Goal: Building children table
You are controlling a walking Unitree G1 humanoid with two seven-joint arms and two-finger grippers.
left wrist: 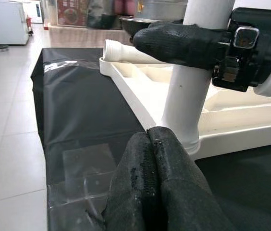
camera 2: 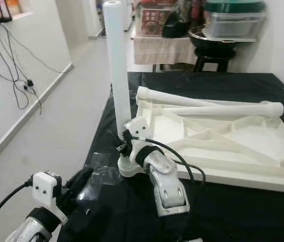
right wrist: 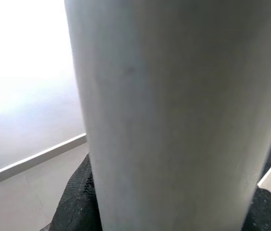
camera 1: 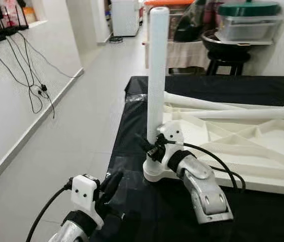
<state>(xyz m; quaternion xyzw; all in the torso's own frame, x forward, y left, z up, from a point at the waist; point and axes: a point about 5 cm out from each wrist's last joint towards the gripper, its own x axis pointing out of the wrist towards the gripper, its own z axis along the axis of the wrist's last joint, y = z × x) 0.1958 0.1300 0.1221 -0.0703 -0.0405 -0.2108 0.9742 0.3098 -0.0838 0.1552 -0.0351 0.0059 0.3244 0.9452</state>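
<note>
The right gripper (camera 1: 149,146) grasps the upright white leg (camera 1: 157,65) at the upturned tabletop's (camera 1: 242,146) near-left corner. At seven o'clock, the left gripper (left wrist: 151,159) hovers, fingers pressed together.

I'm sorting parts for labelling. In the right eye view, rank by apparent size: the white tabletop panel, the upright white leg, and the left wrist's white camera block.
1. White tabletop panel, lying upside down on the black-covered table.
2. Upright white leg, held near its base by the right gripper.
3. Left wrist's white camera block, smallest even though nearest the camera.
</note>
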